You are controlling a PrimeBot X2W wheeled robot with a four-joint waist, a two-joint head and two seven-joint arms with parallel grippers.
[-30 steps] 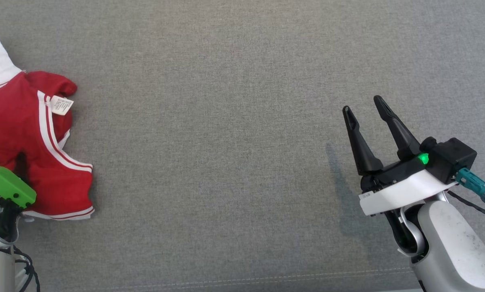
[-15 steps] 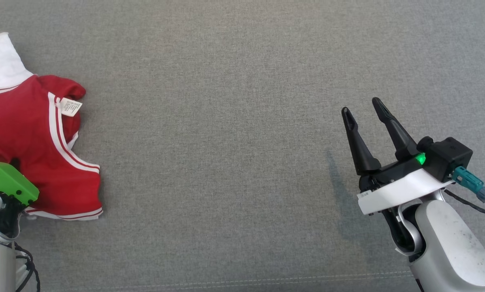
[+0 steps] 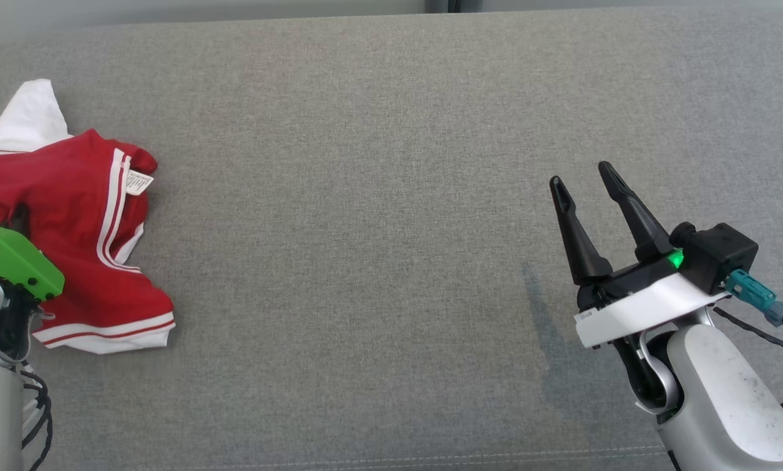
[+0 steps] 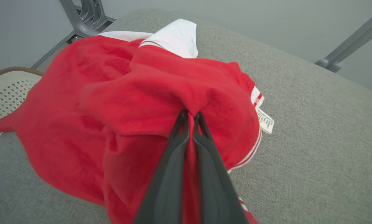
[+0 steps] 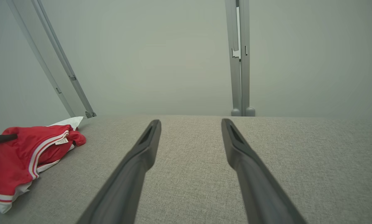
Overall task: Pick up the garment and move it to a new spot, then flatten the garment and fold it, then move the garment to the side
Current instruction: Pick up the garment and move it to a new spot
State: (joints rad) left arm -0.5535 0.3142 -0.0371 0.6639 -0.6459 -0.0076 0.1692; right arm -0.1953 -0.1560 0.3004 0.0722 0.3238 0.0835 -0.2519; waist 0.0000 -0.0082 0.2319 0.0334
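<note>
A wide grey fabric-covered worktop (image 3: 378, 196) stretches across the head view, most of it bare. At its far left lies the garment (image 3: 84, 216), a crumpled red top with white stripes and white trim. Its long axis runs roughly away from the robot, with a white collar-like flap at the far end and a striped hem at the near end.

The left arm, topped by a green cover (image 3: 12, 261), reaches into the garment's near left part. In the left wrist view the left fingers (image 4: 176, 149) are pressed together, pinching a ridge of red fabric near the middle of the bunch. The cloth rises to a peak at the pinch and drapes away on both sides. This looks like the grasp for the first step, picking the garment up to carry it to a new spot.

The right fingers (image 3: 575, 229) hover at the lower right, spread wide and holding nothing. They are well apart from the garment, which lies far to their left across the open worktop. The left arm is therefore the nearer one and is already gripping. The free space for a new spot lies to the garment's right, toward the middle of the worktop.

A small white care label (image 3: 139, 182) sticks out from the garment's far right edge.
</note>
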